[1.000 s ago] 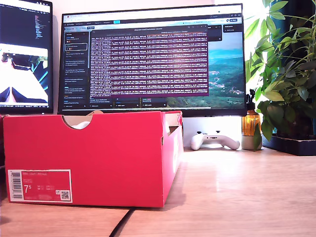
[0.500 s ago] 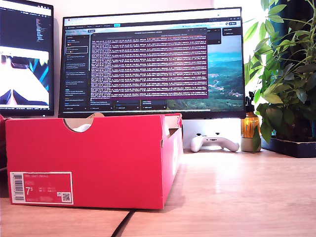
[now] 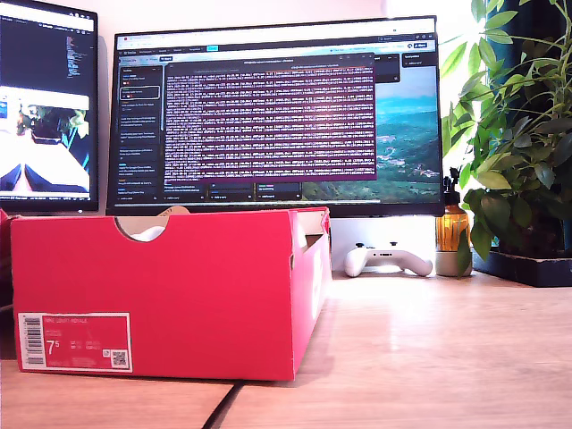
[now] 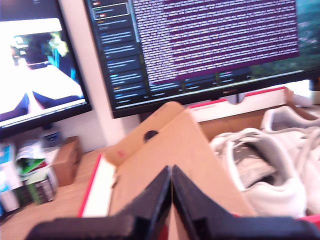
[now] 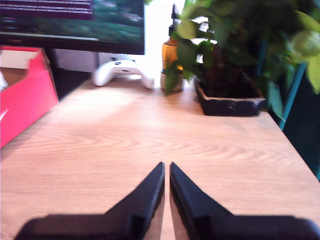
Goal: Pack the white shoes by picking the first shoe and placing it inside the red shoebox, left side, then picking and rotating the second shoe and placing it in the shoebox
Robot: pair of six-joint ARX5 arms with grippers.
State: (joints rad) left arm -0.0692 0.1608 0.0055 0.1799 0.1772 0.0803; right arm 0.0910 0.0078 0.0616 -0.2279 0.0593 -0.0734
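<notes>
Inside the red shoebox (image 3: 161,295) at the exterior view's left, both white shoes (image 4: 265,170) lie lengthwise along it. Which way the toes point, can't tell. My first gripper (image 4: 171,175) is clenched over its brown flap (image 4: 170,145), my second gripper (image 5: 166,170) clenched above bare desk (image 5: 150,135), box around 10 o'clock.

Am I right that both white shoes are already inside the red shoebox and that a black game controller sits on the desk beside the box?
Nearly: the game controller is white, not black, as the exterior view shows, on the desk to the exterior view's right of the red shoebox. The rest holds: the first wrist view shows the white shoes lying inside the box.
</notes>
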